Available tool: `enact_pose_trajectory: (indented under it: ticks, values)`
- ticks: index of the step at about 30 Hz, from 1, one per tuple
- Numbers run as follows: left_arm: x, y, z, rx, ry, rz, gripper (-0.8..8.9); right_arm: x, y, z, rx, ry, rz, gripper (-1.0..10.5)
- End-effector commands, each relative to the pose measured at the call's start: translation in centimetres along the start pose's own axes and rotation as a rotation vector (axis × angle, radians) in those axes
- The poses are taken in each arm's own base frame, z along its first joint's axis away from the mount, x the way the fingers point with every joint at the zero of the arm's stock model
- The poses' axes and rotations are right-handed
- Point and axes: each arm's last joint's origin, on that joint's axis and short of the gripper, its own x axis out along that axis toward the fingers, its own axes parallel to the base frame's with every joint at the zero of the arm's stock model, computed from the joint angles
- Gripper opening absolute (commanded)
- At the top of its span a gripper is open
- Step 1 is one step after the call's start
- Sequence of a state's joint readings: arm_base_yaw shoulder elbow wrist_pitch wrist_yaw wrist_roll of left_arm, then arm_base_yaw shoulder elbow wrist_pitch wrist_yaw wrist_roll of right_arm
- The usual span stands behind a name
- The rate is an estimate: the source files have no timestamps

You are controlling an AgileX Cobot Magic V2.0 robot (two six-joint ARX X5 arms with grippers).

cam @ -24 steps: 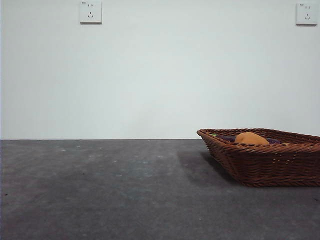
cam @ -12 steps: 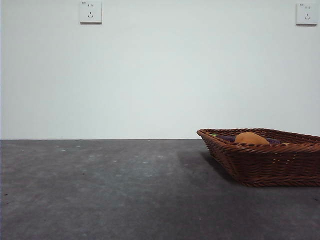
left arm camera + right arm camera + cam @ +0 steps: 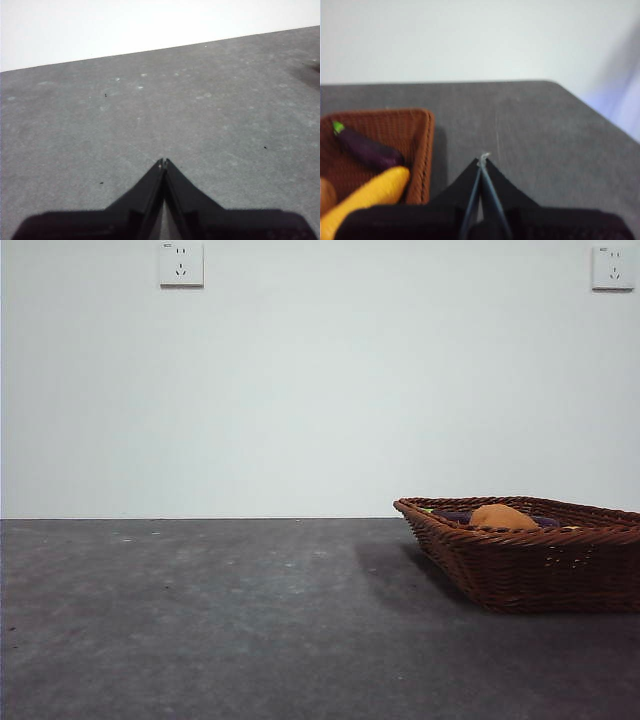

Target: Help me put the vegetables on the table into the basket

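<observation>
Now all three vegetables lie in my basket (image 3: 530,565): eggplant (image 3: 367,148), potato (image 3: 503,517), yellow one (image 3: 367,195). Both pincers (image 3: 163,162) (image 3: 483,159) are closed, empty, above the counter (image 3: 200,620). The eggplant looks light and smooth; I'd grip mid-body.

No writing, label, brand or number can be read anywhere here. The two white wall sockets (image 3: 181,263) and (image 3: 612,267) each carry a tiny dark mark at the upper left corner, too small to make out. The basket (image 3: 530,565) bears no label.
</observation>
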State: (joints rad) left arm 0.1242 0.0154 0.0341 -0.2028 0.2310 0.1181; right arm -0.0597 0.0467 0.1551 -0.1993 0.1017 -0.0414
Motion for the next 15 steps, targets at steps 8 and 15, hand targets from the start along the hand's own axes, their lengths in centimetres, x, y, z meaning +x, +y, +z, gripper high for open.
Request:
enact_pose_trajectory:
  ticks: [8, 15]
  values:
    - [0.1, 0.0, -0.3, -0.010, 0.004, -0.003, -0.04, 0.8, 0.2, -3.6, 0.030, 0.070, -0.001, 0.0]
    - [0.1, 0.0, -0.3, -0.010, 0.004, -0.003, -0.04, 0.9, 0.3, -4.1, 0.032, 0.091, 0.007, 0.0]
